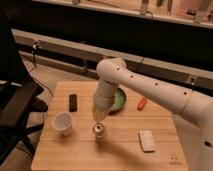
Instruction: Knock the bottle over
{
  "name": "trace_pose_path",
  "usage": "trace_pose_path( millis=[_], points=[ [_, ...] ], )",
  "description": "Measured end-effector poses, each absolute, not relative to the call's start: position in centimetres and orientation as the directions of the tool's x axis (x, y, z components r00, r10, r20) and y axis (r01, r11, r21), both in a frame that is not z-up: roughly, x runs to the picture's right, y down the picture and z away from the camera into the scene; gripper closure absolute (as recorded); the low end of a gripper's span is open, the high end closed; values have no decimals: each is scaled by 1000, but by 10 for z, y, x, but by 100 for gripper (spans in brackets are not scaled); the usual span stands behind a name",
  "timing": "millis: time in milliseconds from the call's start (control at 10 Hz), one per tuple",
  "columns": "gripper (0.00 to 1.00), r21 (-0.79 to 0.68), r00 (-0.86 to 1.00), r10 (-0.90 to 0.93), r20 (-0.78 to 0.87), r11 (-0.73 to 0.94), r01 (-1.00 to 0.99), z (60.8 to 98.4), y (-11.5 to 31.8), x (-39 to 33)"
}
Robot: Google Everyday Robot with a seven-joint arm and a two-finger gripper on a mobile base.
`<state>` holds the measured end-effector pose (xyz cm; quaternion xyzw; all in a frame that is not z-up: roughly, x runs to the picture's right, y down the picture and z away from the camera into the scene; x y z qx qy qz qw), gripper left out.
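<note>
The bottle [100,131] stands upright near the middle front of the wooden table [120,155]; I see mainly its round silvery top. My gripper [99,119] hangs from the white arm [145,85] at a tilt, directly above and just behind the bottle's top, very close to it. I cannot tell whether it touches the bottle.
A white cup [62,123] stands left of the bottle. A black flat object [73,102] lies at the back left. A green bowl [119,100] sits behind the arm, a red-orange item [142,103] to its right, and a white rectangular object [146,140] at the front right. A dark chair [15,105] stands left of the table.
</note>
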<state>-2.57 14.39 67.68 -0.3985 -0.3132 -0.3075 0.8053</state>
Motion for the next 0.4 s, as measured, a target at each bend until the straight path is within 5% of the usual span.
trace_pose_path(
  millis=[400],
  points=[
    [100,-477,656,-229,719,524,705,686,132,-25]
  ],
)
